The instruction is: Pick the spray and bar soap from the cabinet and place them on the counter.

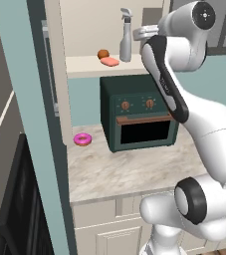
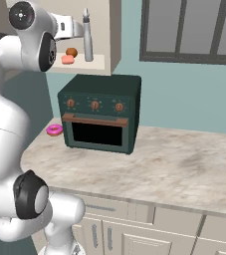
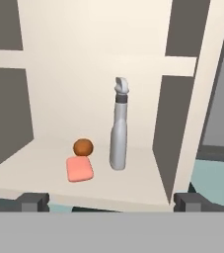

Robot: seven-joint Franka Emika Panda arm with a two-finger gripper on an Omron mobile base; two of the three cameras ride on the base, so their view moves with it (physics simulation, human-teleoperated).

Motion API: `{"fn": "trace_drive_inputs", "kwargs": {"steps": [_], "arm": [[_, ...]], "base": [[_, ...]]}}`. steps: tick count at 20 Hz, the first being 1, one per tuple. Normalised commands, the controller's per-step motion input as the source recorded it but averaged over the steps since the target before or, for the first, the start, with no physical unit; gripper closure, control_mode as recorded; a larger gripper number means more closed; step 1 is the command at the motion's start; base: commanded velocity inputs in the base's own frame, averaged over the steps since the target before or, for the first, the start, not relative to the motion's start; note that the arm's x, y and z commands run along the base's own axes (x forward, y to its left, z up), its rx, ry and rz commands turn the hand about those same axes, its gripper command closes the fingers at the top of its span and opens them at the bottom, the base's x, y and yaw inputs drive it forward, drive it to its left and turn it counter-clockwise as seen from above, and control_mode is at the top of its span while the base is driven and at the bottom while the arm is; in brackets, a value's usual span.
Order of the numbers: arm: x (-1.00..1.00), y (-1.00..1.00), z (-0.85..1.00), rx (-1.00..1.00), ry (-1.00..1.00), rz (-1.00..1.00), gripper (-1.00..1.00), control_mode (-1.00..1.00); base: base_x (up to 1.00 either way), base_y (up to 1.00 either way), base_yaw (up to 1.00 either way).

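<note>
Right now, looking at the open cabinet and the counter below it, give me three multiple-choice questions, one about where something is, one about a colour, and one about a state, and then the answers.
1. Where does the bar soap lie?
A. on the cabinet shelf, beside the spray bottle
B. on the counter
C. on top of the oven

2. What colour is the donut on the counter?
A. green
B. pink
C. white

3. How do the gripper's jaws stand?
A. shut on the spray bottle
B. shut on the bar soap
C. open, holding nothing

Answers:
1. A: the hand view shows the soap flat on the shelf, next to the small orange-brown ball and the upright bottle.
2. B: both base views show a pink ring beside the oven.
3. C: the tips sit wide apart in front of the shelf, with nothing between them.
</note>
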Motion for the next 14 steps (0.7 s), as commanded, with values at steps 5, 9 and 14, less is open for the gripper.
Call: {"fn": "trace_drive_inputs", "kwargs": {"steps": [5,9,14], "arm": [[0.18,0.00,0.00,0.00,0.00,0.00,-1.00,-1.00],[0.23,0.00,0.00,0.00,0.00,0.00,-1.00,-1.00],[0.21,0.00,0.00,0.00,0.00,0.00,-1.00,-1.00]], "base": [[0.00,0.00,0.00],[0.00,0.00,0.00],[0.00,0.00,0.00]]}}
